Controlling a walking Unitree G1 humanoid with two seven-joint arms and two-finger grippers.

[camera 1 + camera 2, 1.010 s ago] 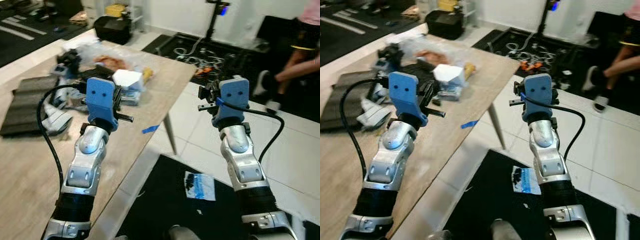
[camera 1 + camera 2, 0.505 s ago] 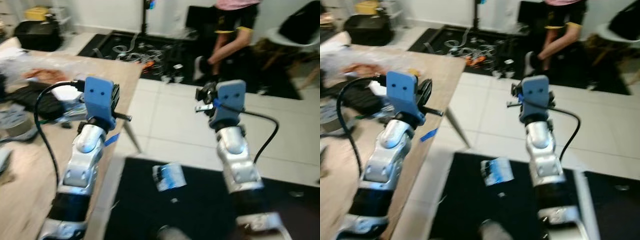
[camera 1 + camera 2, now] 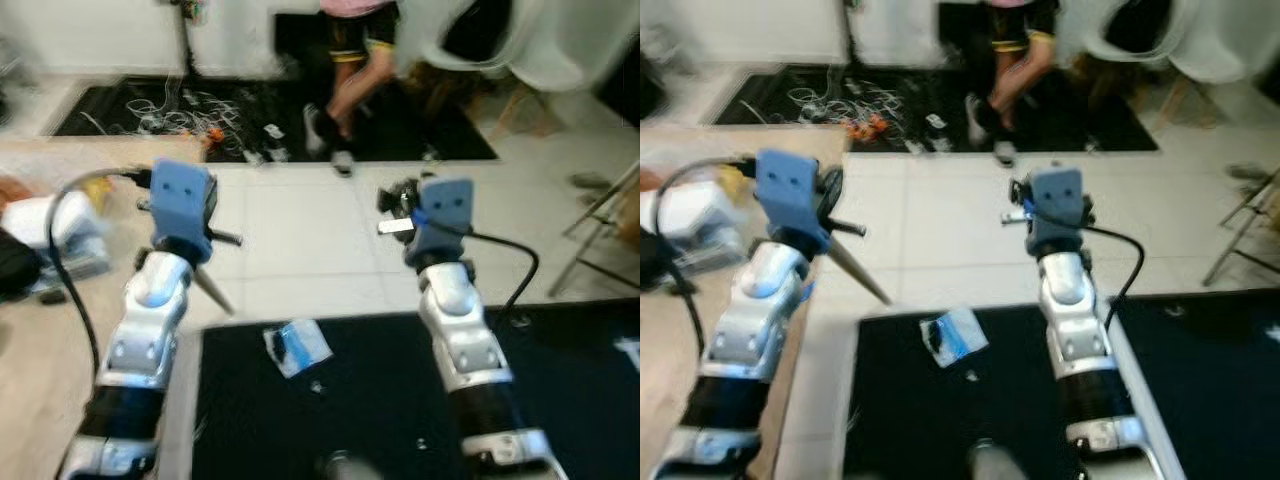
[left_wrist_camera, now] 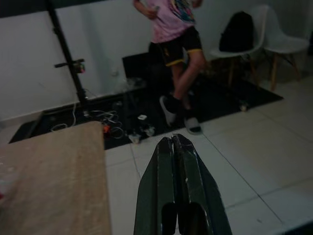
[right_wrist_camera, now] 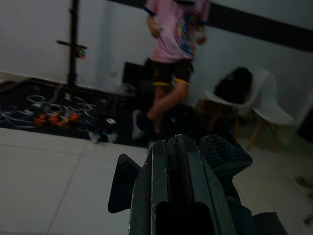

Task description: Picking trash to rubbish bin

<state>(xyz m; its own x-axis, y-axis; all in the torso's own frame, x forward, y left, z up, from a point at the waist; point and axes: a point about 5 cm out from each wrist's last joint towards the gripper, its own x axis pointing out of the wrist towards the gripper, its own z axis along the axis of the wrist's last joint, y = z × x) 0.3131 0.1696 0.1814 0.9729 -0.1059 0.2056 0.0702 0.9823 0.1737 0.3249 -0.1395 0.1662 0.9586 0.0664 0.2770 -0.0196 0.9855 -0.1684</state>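
A crumpled blue and white wrapper (image 3: 295, 347) lies on the black floor mat (image 3: 380, 400), on the ground between my two raised arms. My left gripper (image 4: 172, 140) is held up at chest height over the table's corner, its two black fingers pressed together with nothing between them. My right gripper (image 5: 168, 142) is raised to the same height over the white tiles, fingers also closed and empty. Both point forward, well above the wrapper.
The wooden table (image 3: 30, 330) with a white box (image 3: 55, 222) stands at my left. A person (image 3: 350, 60) stands ahead by a cable-strewn black mat (image 3: 180, 105). White chairs (image 4: 279, 44) and a metal chair frame (image 3: 605, 235) are at the right.
The view has swung to the right: the table slid off to the left and the wrapper now lies between my arms. Both grippers keep their pose.
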